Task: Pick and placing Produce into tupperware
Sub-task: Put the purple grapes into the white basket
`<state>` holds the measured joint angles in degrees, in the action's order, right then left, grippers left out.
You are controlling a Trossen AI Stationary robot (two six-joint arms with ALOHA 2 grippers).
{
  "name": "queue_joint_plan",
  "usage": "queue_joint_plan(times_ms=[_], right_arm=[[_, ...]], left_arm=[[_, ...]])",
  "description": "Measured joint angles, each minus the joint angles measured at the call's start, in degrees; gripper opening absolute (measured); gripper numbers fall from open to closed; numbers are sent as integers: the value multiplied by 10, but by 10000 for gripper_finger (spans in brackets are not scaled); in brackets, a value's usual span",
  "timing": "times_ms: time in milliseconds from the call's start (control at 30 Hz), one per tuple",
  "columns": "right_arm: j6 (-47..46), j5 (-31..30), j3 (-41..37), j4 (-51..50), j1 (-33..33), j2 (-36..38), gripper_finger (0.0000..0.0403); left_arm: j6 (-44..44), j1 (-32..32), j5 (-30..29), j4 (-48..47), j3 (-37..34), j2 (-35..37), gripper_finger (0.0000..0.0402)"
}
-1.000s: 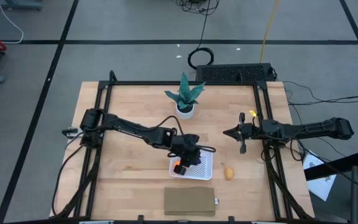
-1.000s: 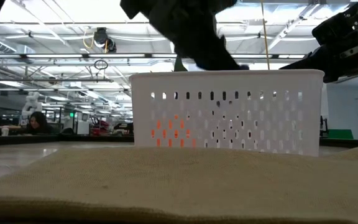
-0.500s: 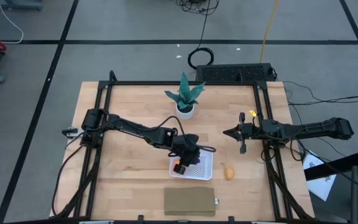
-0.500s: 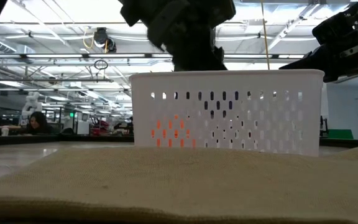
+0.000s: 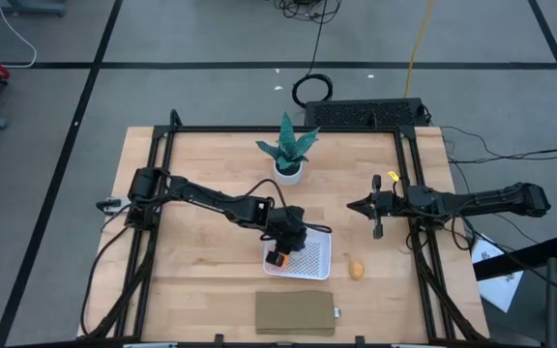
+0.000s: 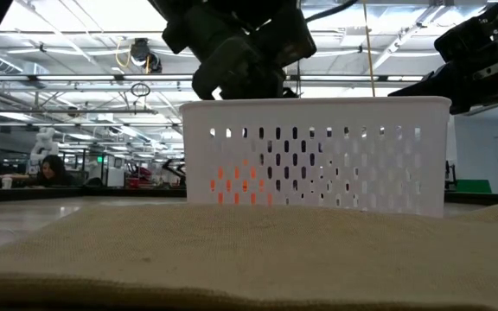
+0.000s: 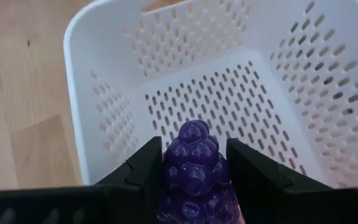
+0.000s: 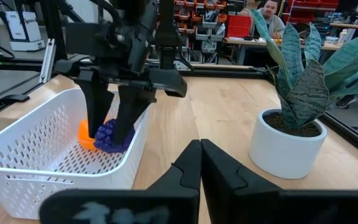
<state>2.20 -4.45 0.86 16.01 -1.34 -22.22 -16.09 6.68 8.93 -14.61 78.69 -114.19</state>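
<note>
The white tupperware stands near the table's near edge and fills the low view. The round orange piece lies in its left part, showing through the wall holes. My left gripper reaches down into the tupperware, shut on the dark purple bumpy piece, right beside the orange piece. The tan-yellow oval piece lies on the table just right of the tupperware. My right gripper is shut and hovers over the table's right half. My left gripper pinches the purple piece between its two fingers, one on each side of the bumpy body. The fingers come from above, pointing down into the tupperware. The piece hangs low over the dotted floor; whether it touches the floor I cannot tell.
A teal potted plant stands toward the far edge, also close in the right wrist view. A flat brown slab lies at the near edge in front of the tupperware. Bare wood lies left of the tupperware.
My left gripper has shifted a little toward the table's left inside the tupperware and turned somewhat, still shut on the purple piece. The purple piece has moved with it, closer to the orange piece. The tupperware and the right arm have kept still.
</note>
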Motion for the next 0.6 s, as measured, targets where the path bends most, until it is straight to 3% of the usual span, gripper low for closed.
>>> queue_joint_plan(times_ms=[600], right_arm=[[0,0,0,-10,0,-1,0]], left_arm=[[-18,0,1,16,-4,-30,154]])
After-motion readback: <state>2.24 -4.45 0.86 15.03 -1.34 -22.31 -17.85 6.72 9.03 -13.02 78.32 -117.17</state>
